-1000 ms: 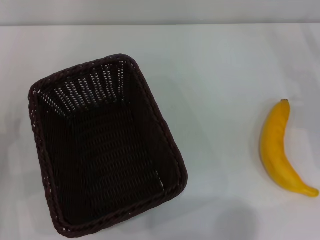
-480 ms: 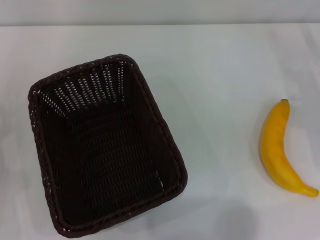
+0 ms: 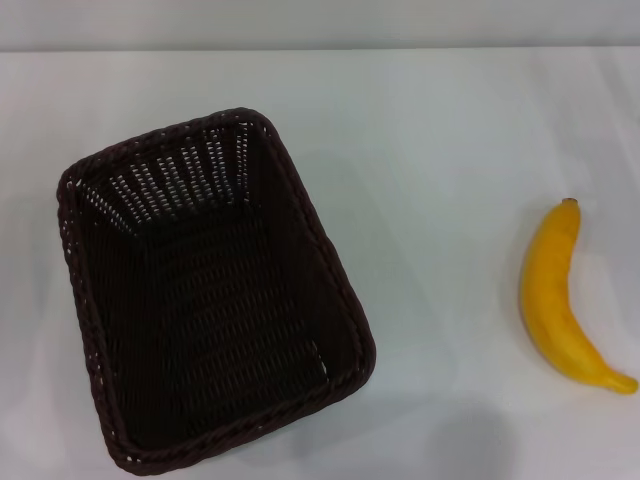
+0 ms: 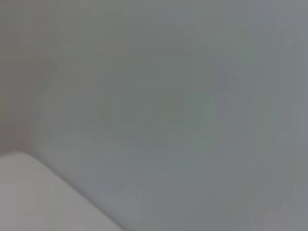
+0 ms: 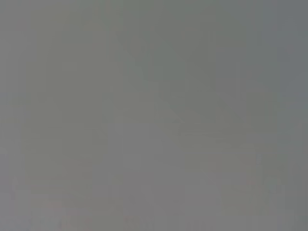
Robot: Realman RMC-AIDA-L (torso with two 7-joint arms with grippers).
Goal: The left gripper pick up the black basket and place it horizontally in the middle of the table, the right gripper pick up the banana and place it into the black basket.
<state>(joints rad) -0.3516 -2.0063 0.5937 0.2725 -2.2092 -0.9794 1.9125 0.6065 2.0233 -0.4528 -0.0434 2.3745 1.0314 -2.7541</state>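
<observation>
The black basket is a large dark woven wicker basket standing on the white table, on the left side of the head view. Its long side runs from near to far, slightly turned, and it is empty. The banana is bright yellow and curved and lies on the table at the far right, its dark stem tip pointing away. Neither gripper shows in the head view. Both wrist views show a plain grey blur, the left one also a pale, clear-edged surface at lower left, with no fingers and no task object.
The table's far edge runs along the top of the head view. A wide bare stretch of table lies between the basket and the banana.
</observation>
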